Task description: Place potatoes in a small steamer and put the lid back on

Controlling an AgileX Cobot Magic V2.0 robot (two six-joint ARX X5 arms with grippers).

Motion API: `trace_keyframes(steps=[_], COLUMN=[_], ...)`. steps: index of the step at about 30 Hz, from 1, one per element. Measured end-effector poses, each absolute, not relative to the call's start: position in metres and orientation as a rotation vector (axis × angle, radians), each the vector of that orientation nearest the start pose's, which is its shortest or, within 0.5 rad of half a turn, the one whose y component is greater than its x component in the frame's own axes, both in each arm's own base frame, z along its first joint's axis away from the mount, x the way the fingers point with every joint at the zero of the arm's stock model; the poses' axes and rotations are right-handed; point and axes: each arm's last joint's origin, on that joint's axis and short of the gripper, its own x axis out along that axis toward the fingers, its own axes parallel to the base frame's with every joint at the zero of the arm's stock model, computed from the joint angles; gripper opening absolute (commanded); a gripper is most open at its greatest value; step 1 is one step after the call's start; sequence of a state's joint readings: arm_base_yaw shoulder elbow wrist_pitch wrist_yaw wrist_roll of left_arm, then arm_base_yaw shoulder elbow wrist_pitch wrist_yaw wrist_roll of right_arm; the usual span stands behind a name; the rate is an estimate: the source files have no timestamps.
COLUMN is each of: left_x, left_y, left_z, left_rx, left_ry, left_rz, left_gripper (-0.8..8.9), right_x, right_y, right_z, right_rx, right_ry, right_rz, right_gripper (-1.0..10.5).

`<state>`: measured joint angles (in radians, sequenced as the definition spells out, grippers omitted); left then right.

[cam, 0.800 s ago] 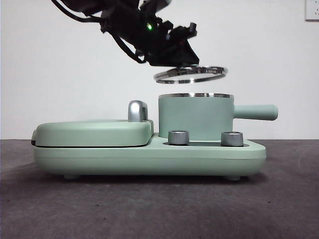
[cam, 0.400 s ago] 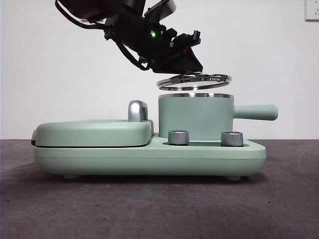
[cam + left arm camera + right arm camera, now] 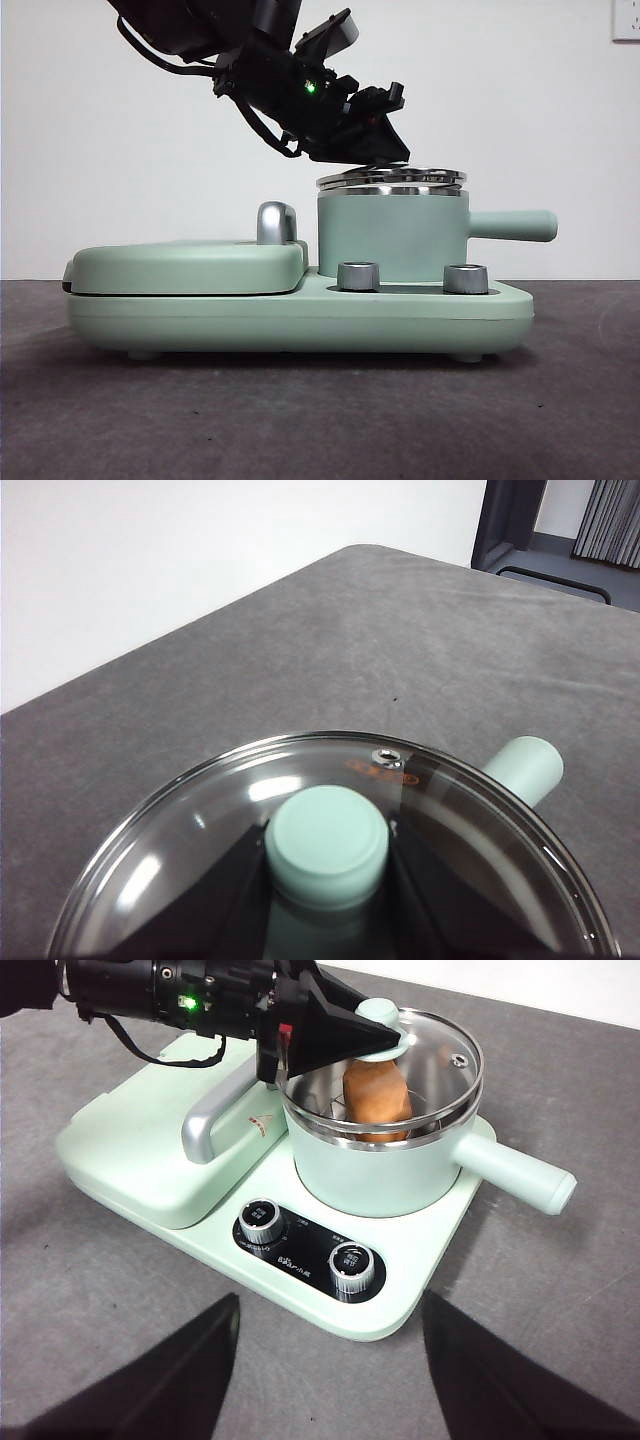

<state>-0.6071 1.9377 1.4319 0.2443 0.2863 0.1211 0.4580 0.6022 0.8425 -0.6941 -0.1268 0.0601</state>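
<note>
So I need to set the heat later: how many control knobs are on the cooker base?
2. Both sit on the black panel at the front of the base, below the small steamer: one dial nearer the griddle handle, the other nearer the steamer's handle side.

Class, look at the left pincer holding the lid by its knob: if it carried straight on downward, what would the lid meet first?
Probably the steamer's steel rim. The left pincer holds the lid by its knob, just above or partly on that rim, with the potato below inside. Exact contact is unclear.

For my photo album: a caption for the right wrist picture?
Left gripper lowers the lid onto the small steamer, potato inside.
</note>
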Motion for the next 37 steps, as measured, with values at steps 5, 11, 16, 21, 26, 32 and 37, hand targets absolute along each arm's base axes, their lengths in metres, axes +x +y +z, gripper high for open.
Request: trace_keyframes(steps=[5, 11, 16, 21, 26, 32, 37], left_x=[0.365, 0.368, 0.369, 0.368, 0.368, 0.366, 0.356], left_y=[-0.264, -0.265, -0.268, -0.268, -0.268, -0.268, -0.261], left_z=[0.259, 0.253, 0.251, 0.251, 0.251, 0.255, 0.282], left_rx=[0.168, 0.173, 0.176, 0.176, 0.176, 0.166, 0.146], left_ry=[0.207, 0.211, 0.204, 0.204, 0.205, 0.206, 0.172], left_rz=[-0.906, -0.907, -0.910, -0.910, -0.911, -0.912, -0.910], left_gripper=[0.09, 0.09, 0.09, 0.11, 1.74, 1.92, 1.96], right_x=[0.100, 0.100, 0.100, 0.100, 0.100, 0.099, 0.099], right_y=[0.053, 0.053, 0.053, 0.053, 0.053, 0.053, 0.053], right_z=[0.327, 0.327, 0.327, 0.327, 0.327, 0.327, 0.325], right_rx=[-0.018, -0.019, -0.019, -0.019, -0.019, -0.020, -0.023], right_ry=[0.471, 0.471, 0.471, 0.471, 0.471, 0.479, 0.498], right_rz=[0.561, 0.560, 0.560, 0.561, 0.560, 0.560, 0.558], right_gripper=[2.8, 2.8, 2.8, 2.8, 2.8, 2.8, 2.8])
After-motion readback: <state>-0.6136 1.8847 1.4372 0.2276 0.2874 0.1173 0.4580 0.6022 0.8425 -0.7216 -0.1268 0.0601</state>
